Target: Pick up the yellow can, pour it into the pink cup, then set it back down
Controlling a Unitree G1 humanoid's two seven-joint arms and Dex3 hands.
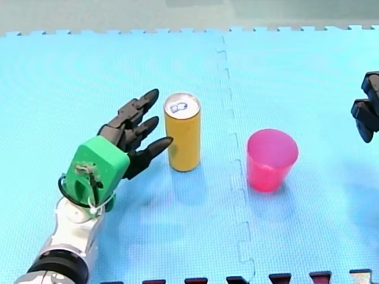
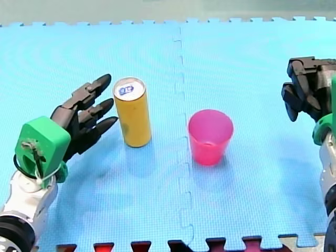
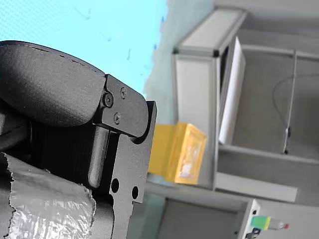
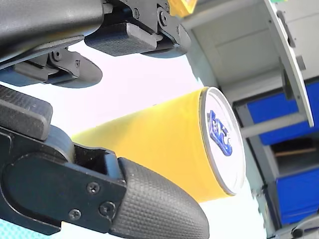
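The yellow can (image 1: pixel 183 133) stands upright on the blue foam mat, its silver lid with a blue mark facing up. My left hand (image 1: pixel 159 118) comes in from the lower left and is open, its black fingertips right beside the can's left side; the lowest fingertip (image 1: pixel 166 142) is at the can's wall. In the second wrist view the can (image 4: pixel 164 144) lies between that hand's fingers with gaps around it. The pink cup (image 1: pixel 271 160) stands upright to the right of the can. My right hand (image 2: pixel 303 89) hovers at the far right, open and holding nothing.
The blue foam mat (image 1: pixel 308 71) covers the work surface, with a jigsaw seam (image 1: pixel 228 89) running between can and cup. Its near edge (image 1: pixel 278 278) shows dark red and black pieces. A grey floor strip lies beyond the far edge.
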